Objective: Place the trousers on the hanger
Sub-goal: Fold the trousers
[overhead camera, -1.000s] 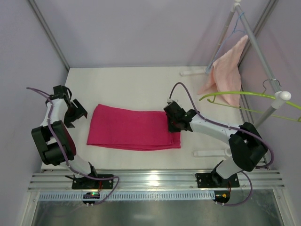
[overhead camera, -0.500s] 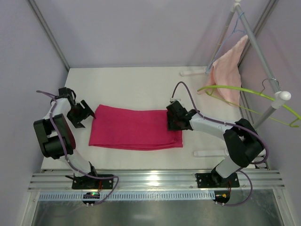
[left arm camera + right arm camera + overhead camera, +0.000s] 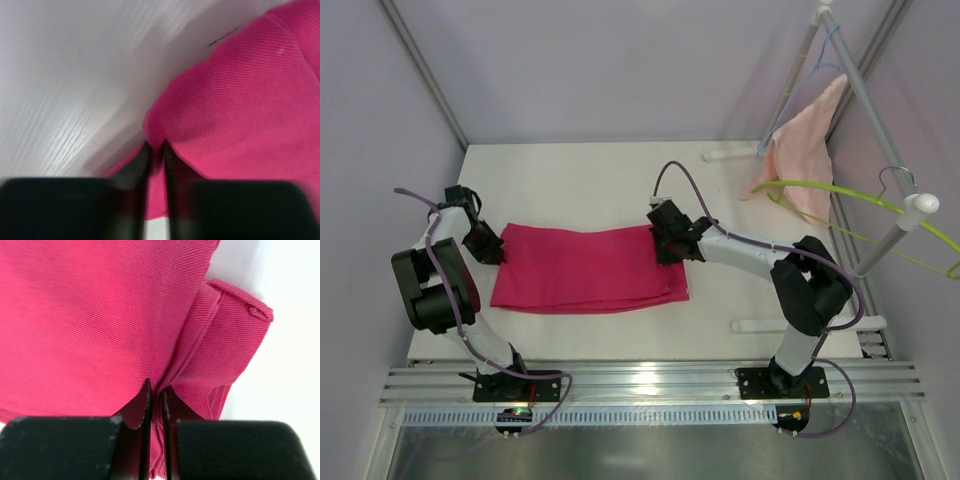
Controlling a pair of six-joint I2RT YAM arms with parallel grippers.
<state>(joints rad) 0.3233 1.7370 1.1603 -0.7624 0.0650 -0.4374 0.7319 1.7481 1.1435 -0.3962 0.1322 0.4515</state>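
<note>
Magenta trousers (image 3: 582,272) lie folded flat — lime hanger (image 3: 850,195) hangs apart.

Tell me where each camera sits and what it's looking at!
Top external: fixed above and behind the arms, looking down at the table, the trousers and the lime-green hanger; both arms show, bases at bottom.
Left wrist: on the left arm, looking along the left pincer, shut on a fold of the trousers' edge.
Right wrist: on the right arm, looking along the right pincer, shut on the trousers' other end.
Shared: both wrist views show the same trousers.
</note>
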